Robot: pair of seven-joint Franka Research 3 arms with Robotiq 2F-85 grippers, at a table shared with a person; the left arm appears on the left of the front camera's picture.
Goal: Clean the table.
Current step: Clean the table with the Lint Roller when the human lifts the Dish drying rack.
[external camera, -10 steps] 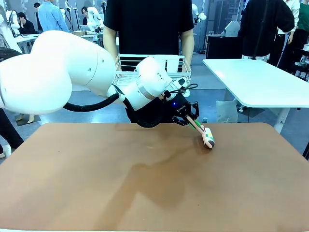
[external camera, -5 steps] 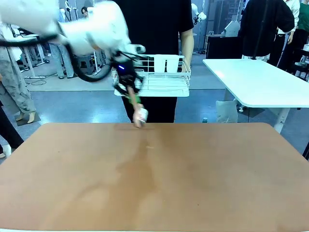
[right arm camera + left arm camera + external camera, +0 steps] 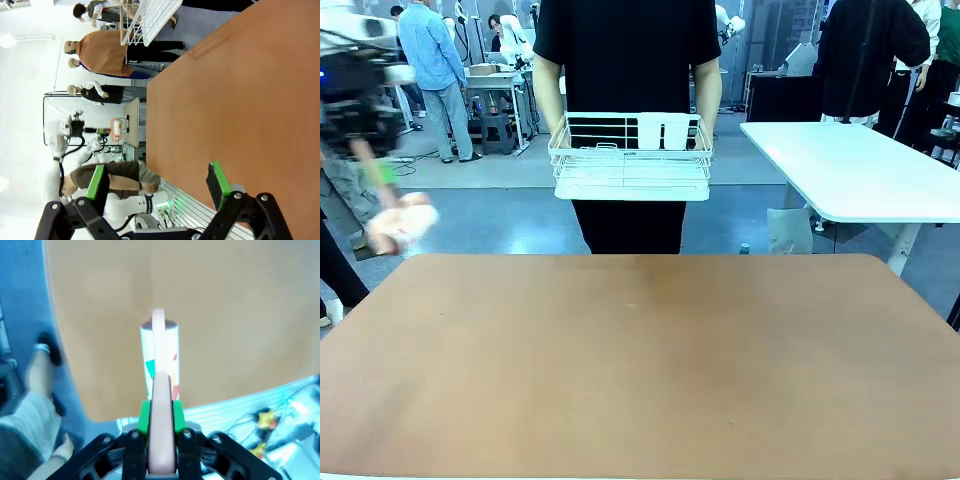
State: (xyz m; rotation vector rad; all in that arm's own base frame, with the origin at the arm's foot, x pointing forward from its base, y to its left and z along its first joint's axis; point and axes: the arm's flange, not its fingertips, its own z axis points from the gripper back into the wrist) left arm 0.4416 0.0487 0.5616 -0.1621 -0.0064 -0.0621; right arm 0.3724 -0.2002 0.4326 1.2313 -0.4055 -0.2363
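Note:
The reddish-brown table (image 3: 640, 360) lies bare across the front view. My left gripper (image 3: 380, 175) is a blur at the far left, up in the air beyond the table's left far corner. It is shut on the pink handle of a white cleaning roller (image 3: 398, 226) that hangs below it. In the left wrist view the green pads (image 3: 144, 416) of the left gripper (image 3: 161, 410) clamp the pink handle, and the roller (image 3: 160, 355) points out over the table (image 3: 225, 315). My right gripper (image 3: 157, 184) is open with nothing between its fingers, above the table (image 3: 240, 100).
A person in a black shirt stands at the far edge and holds a white wire rack (image 3: 632, 158) at waist height. A white-topped table (image 3: 855, 170) stands at the back right. Other people move about behind on the left.
My left arm has swung from the far middle of the table to the left and upward, off the table's edge, with the roller still in its grip.

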